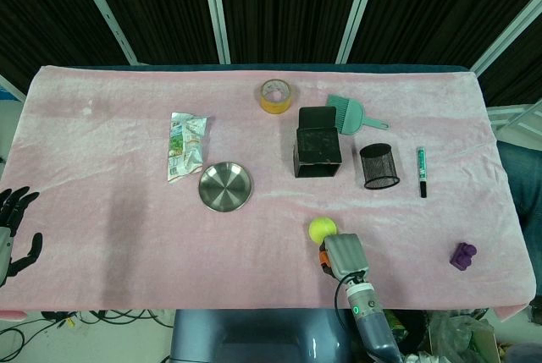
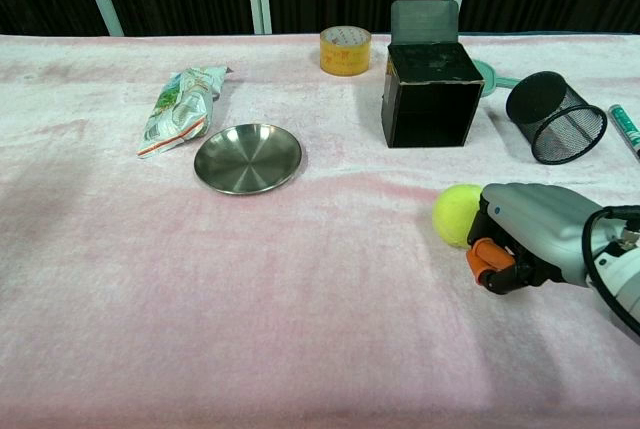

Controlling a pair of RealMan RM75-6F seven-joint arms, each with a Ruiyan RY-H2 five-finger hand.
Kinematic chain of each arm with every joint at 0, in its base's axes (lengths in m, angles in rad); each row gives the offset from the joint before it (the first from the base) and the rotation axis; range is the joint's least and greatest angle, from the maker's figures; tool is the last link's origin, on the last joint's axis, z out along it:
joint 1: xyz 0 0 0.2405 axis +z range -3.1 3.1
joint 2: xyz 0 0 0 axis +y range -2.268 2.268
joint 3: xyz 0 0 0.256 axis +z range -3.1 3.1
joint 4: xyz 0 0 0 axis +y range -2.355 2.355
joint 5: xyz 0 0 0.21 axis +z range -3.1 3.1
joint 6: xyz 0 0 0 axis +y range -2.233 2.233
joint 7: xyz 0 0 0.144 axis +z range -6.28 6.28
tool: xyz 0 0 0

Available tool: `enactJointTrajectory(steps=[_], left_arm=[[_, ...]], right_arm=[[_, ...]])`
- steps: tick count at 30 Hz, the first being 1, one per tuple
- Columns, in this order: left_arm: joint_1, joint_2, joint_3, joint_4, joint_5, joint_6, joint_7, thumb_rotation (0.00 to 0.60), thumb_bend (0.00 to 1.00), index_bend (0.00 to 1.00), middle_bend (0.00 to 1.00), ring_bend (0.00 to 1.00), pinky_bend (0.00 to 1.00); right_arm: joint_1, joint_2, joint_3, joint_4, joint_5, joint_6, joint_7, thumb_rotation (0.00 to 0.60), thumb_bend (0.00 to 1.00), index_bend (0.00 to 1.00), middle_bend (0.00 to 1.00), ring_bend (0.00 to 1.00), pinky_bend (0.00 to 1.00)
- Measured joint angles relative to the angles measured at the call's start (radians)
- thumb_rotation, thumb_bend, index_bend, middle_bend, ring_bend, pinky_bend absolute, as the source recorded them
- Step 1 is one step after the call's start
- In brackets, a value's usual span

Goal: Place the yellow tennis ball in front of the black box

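The yellow tennis ball (image 1: 322,228) (image 2: 457,214) lies on the pink cloth, well in front of the black box (image 1: 318,152) (image 2: 431,92), which stands open-faced toward me. My right hand (image 1: 343,255) (image 2: 527,237) sits just in front of and to the right of the ball, back upward, with its fingers curled under and an orange-tipped finger showing. The ball lies outside those curled fingers, against the hand's front edge. My left hand (image 1: 13,232) hangs off the table's left front corner with its fingers spread and nothing in it; only the head view shows it.
A steel dish (image 1: 225,186) (image 2: 247,157) and a snack packet (image 1: 185,145) (image 2: 178,105) lie to the left. A tape roll (image 1: 276,96), a green brush (image 1: 350,113), a mesh cup (image 1: 378,166) (image 2: 556,117), a marker (image 1: 421,171) and a purple toy (image 1: 462,255) lie behind and to the right.
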Motion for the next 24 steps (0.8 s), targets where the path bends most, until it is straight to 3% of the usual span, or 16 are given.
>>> enactJointTrajectory(steps=[24], left_arm=[[0.000, -0.007, -0.003, 0.005, -0.011, -0.002, 0.026, 0.600, 0.49, 0.13, 0.07, 0.02, 0.00]], right_arm=[[0.000, -0.020, -0.007, 0.015, -0.008, 0.009, 0.009, 0.600, 0.69, 1.00, 0.97, 0.92, 1.00]])
